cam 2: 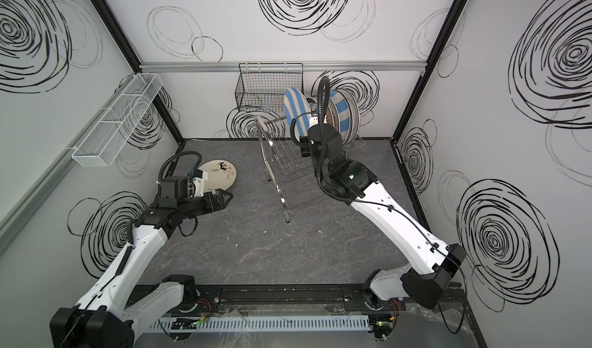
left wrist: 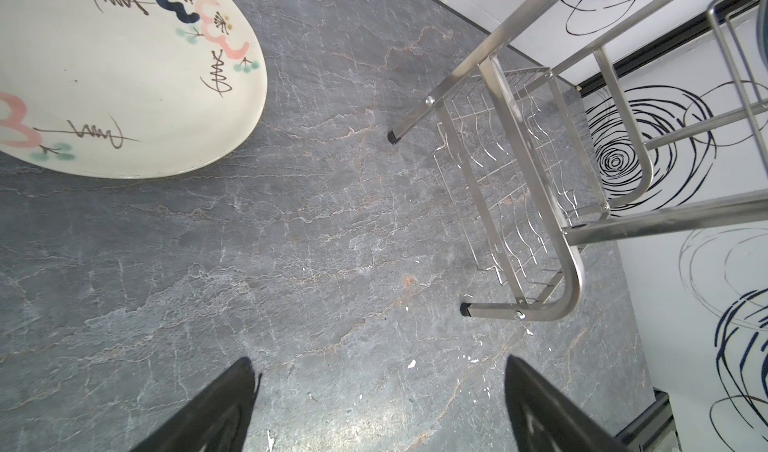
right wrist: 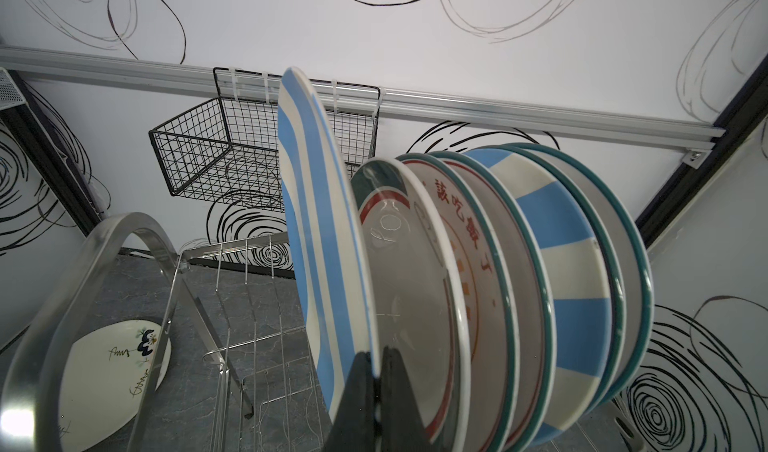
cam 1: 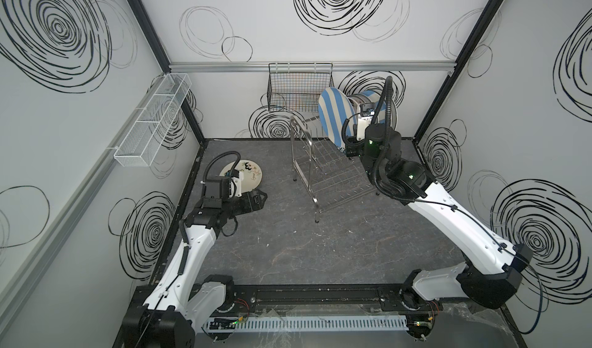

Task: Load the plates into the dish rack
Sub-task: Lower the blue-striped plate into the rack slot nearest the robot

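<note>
We see the dish rack (right wrist: 137,223) on the tabletop (left wrist: 291,262), with a row of upright plates (right wrist: 415,283) at its far end. The right pincer (right wrist: 375,360) is clamped on the rim of a blue-cream striped plate (right wrist: 316,229), which stands on edge just beside that row; whether it sits in a slot we cannot tell. A flowered plate (left wrist: 124,75) lies flat left of the rack, and the left pincer (left wrist: 378,387) gapes over bare tabletop beside it. A black wire basket (right wrist: 199,167) hangs on the wall behind.

Striped plate (cam 1: 331,115) upright at rack (cam 1: 339,183); floral plate (cam 1: 253,175) flat, L.
</note>
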{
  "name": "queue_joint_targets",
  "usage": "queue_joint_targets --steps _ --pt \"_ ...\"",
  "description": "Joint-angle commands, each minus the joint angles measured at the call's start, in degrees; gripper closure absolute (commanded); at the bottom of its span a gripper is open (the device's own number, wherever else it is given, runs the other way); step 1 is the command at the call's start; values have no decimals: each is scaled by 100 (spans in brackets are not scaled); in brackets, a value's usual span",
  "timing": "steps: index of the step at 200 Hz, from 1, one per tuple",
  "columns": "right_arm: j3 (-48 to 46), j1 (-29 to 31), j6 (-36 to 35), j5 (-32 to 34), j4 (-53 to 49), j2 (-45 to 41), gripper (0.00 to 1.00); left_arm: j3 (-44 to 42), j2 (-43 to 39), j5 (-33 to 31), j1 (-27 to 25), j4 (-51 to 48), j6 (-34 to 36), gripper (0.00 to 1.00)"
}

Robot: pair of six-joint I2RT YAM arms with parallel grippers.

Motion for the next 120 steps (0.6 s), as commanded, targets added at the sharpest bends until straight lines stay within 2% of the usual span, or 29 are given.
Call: queue_joint_targets --steps 1,120 --pt "15 -39 73 -1 429 3 100 -30 29 73 60 123 126 4" --pt "-518 -94 188 224 538 -74 100 -13 110 96 110 150 160 4"
